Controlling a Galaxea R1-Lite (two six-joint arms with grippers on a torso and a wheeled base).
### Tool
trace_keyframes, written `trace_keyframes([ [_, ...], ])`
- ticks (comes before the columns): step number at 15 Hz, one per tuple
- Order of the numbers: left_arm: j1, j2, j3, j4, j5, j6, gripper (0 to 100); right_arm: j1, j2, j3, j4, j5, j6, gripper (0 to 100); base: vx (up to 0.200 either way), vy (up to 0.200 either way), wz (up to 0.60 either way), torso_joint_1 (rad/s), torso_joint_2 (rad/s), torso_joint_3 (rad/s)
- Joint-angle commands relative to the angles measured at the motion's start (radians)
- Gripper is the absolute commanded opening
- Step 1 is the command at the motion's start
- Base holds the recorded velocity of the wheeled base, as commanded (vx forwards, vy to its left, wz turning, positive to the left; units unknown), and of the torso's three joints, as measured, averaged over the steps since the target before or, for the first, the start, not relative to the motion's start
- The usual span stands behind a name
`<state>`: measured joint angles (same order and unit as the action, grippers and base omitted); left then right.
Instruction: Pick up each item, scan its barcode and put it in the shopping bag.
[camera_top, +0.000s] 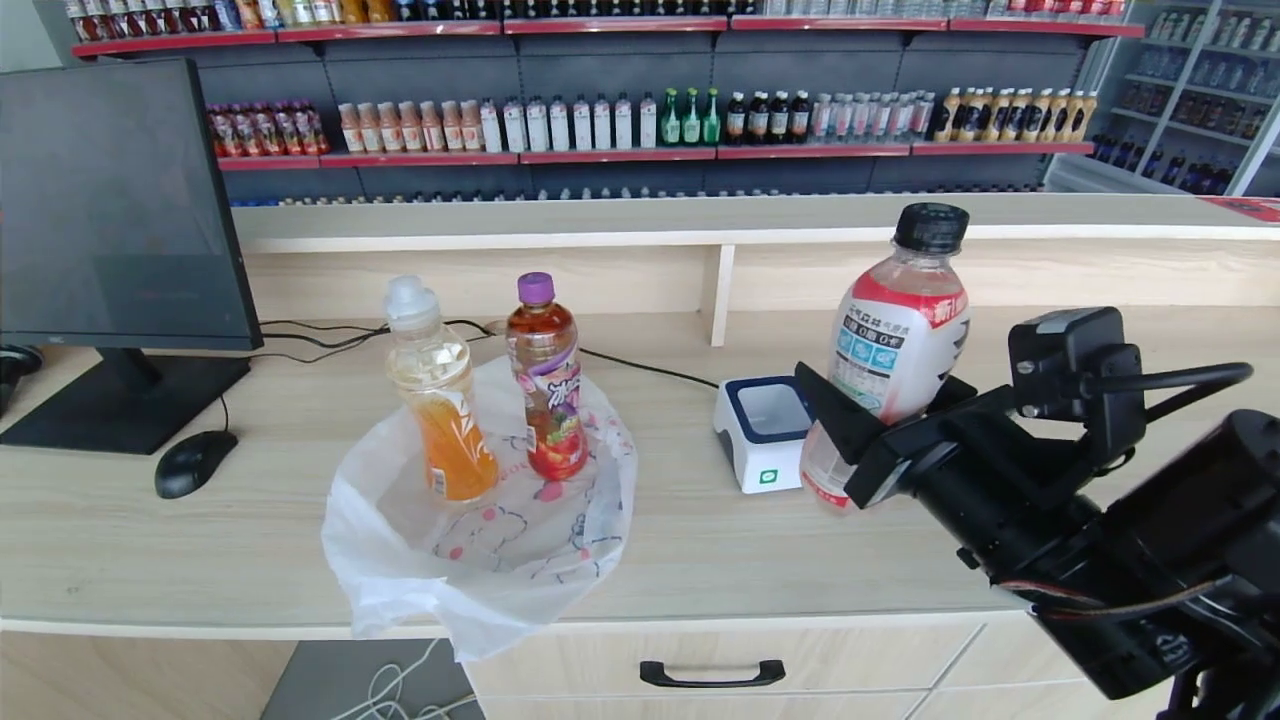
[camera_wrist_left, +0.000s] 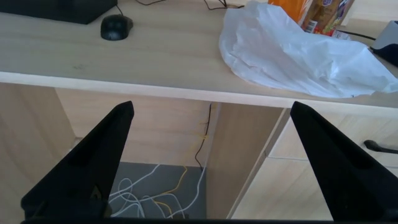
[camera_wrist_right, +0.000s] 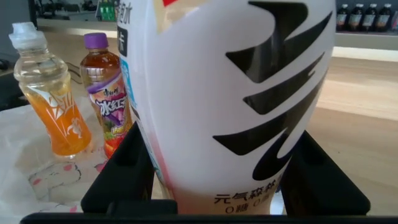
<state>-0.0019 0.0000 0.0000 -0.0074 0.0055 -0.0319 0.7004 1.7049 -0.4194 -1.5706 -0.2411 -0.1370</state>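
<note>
My right gripper (camera_top: 868, 425) is shut on a clear bottle with a black cap and a red, white and blue label (camera_top: 893, 345), held just right of the white barcode scanner (camera_top: 762, 433). In the right wrist view that bottle (camera_wrist_right: 236, 106) stands between my black fingers (camera_wrist_right: 118, 171). An orange drink bottle (camera_top: 440, 400) and a purple-capped tea bottle (camera_top: 545, 385) stand upright in the white shopping bag (camera_top: 480, 540); both show as the orange bottle (camera_wrist_right: 53, 102) and tea bottle (camera_wrist_right: 109, 93) too. My left gripper (camera_wrist_left: 211, 168) hangs open below the counter's front edge, near the bag (camera_wrist_left: 298, 53).
A black monitor (camera_top: 115, 220) on its stand and a mouse (camera_top: 192, 462) sit at the counter's left, with cables behind. A wooden partition (camera_top: 720, 290) and raised shelf back the counter. A drawer handle (camera_top: 712, 674) is below the front edge.
</note>
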Motion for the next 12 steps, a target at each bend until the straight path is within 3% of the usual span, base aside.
trace_keyframes([
  [1,0.000,0.000,0.000,0.000,0.001,0.000,100,-0.001,0.022,0.001,0.000,0.009,-0.033,0,0.000,0.000,0.00,0.000,0.00,0.000],
  [4,0.000,0.000,0.000,0.000,0.001,0.000,100,-0.006,0.045,0.002,0.000,0.048,-0.210,0,0.000,0.000,0.00,0.000,0.00,0.000],
  [7,0.000,0.000,0.000,0.000,0.001,0.000,100,-0.082,0.065,-0.062,0.000,0.233,-0.414,0,0.000,0.000,0.00,0.000,0.00,0.000],
  [12,0.000,0.000,0.000,0.000,0.001,0.001,100,-0.274,0.130,-0.134,0.000,0.618,-0.618,0,0.000,0.000,0.00,0.000,0.00,0.000],
])
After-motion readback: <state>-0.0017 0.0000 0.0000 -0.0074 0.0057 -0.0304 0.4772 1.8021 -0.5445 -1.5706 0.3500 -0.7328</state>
